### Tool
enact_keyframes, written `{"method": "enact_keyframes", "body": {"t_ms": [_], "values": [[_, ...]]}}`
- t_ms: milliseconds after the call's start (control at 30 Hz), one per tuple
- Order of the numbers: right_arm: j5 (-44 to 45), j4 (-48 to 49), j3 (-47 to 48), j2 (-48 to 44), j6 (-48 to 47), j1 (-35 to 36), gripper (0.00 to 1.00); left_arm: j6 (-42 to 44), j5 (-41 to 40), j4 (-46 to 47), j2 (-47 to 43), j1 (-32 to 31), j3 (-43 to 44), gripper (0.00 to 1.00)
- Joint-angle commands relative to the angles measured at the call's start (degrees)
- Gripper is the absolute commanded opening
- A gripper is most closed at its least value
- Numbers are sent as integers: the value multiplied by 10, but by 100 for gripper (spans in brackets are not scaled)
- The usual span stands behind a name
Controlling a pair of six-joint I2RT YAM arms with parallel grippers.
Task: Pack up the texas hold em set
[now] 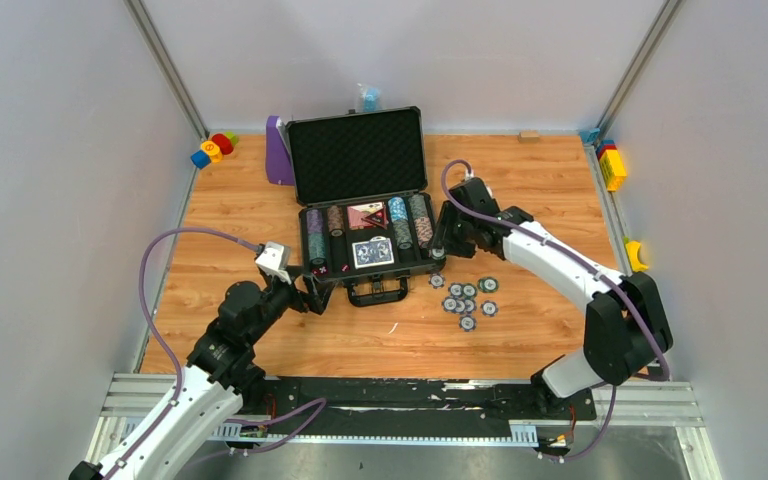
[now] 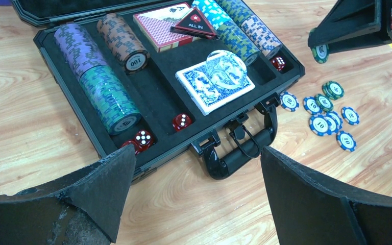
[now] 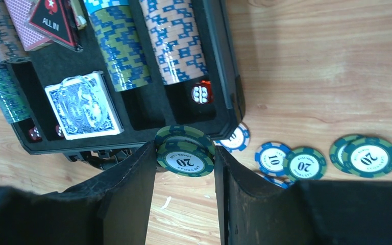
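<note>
The dark grey briefcase (image 1: 358, 155) lies open mid-table, its lid standing up. Its black foam tray holds rows of striped chips (image 2: 107, 87), a blue card deck (image 2: 214, 87), a red deck (image 2: 158, 25), an "ALL IN" button (image 2: 195, 25) and red dice (image 2: 143, 138). Several loose chips (image 1: 467, 297) lie on the wood right of the handle (image 1: 378, 292). My right gripper (image 3: 185, 159) is shut on two stacked green "20" chips (image 3: 186, 148), held just above the case's front right corner (image 3: 229, 120). My left gripper (image 2: 196, 153) is open and empty, by the case's front left corner.
A purple stand (image 1: 278, 150) leans left of the lid. Coloured toy blocks (image 1: 213, 148) sit at the back left, and more blocks (image 1: 612, 168) along the right edge. Grey walls close in the table on three sides.
</note>
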Motion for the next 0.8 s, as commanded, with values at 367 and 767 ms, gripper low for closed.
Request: {"method": "enact_keyframes", "body": {"t_ms": [367,767], "values": [[15,144,27,54,-54,61,31,5,3,21,0,0,4,100],[118,292,-27,82,-118,102,28,5,4,20,-3,0,4,100]]}}
